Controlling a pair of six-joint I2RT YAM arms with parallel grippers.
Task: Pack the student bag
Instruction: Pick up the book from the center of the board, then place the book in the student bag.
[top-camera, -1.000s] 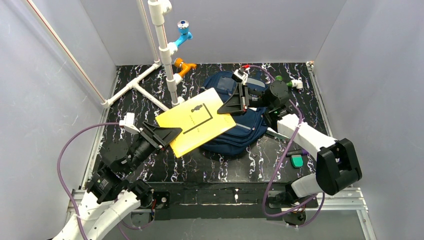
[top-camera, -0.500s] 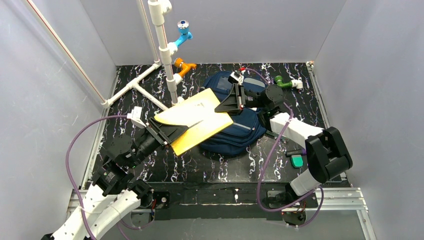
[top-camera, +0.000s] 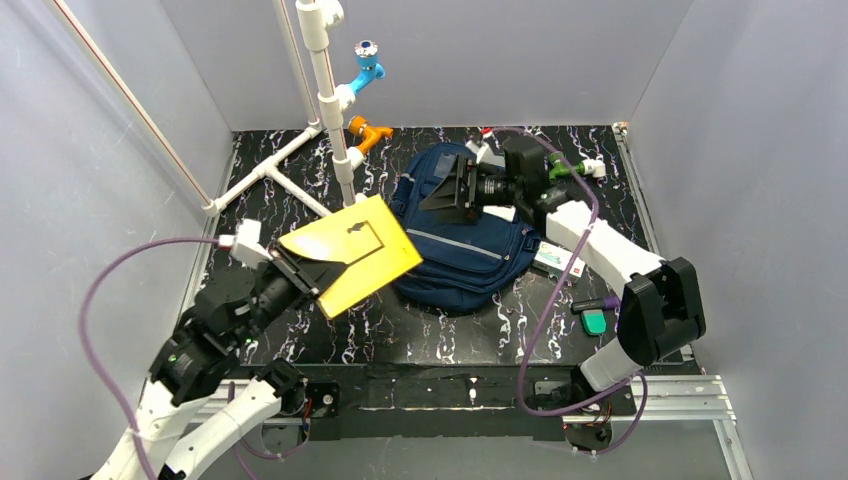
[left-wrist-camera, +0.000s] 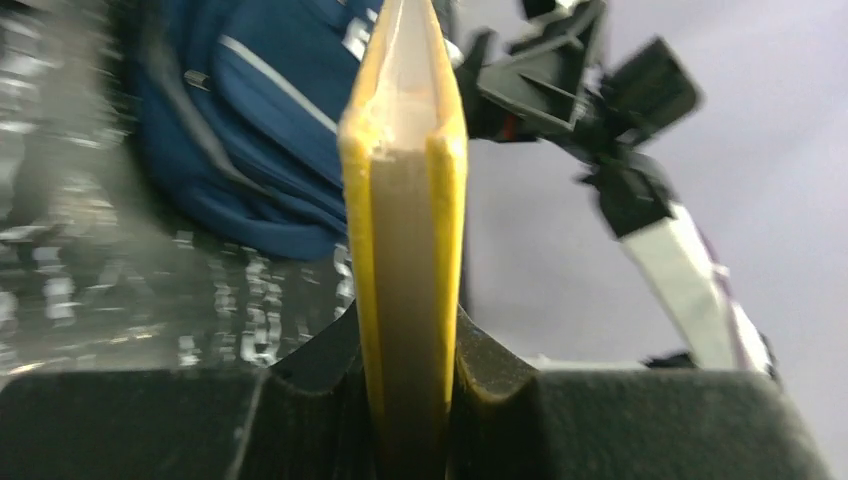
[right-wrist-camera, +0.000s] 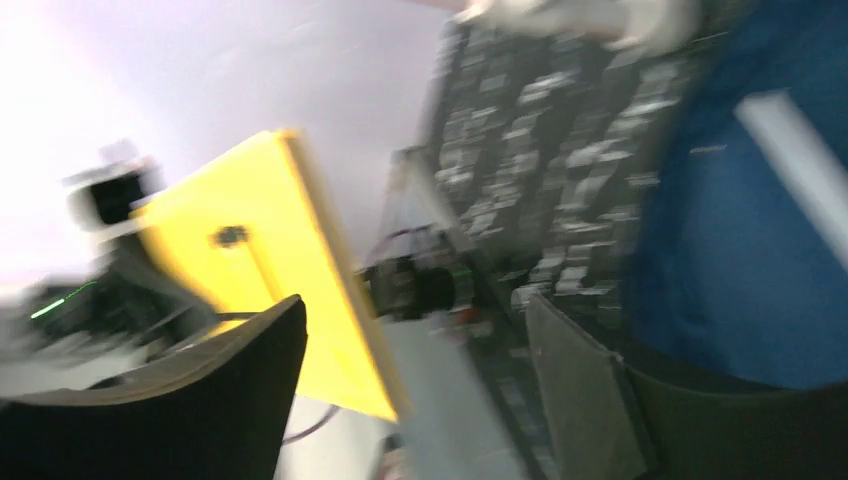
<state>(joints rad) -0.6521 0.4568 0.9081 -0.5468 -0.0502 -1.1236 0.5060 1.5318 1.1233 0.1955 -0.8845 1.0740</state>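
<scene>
Overhead view looking down, both wrist views close, sharing student bag (top-camera: 470, 255)

We see a robot test cell in a lab: plain pale panels (top-camera: 90, 230) wall in a black marbled table (top-camera: 450, 335) on three sides. The left arm (top-camera: 210, 425) and right arm (top-camera: 610, 262), trailing purple cables (top-camera: 160, 240), are bolted to a metal rail (top-camera: 690, 388) at its near edge.

I've drawn the yellow book (top-camera: 352, 252) off the student bag (top-camera: 480, 255). It now stands tilted in my left end effector (top-camera: 318, 270) alone, with the bag just beyond its far edge. My right end effector (top-camera: 447, 190) has released it, jaws apart, and moved back above the bag.
</scene>
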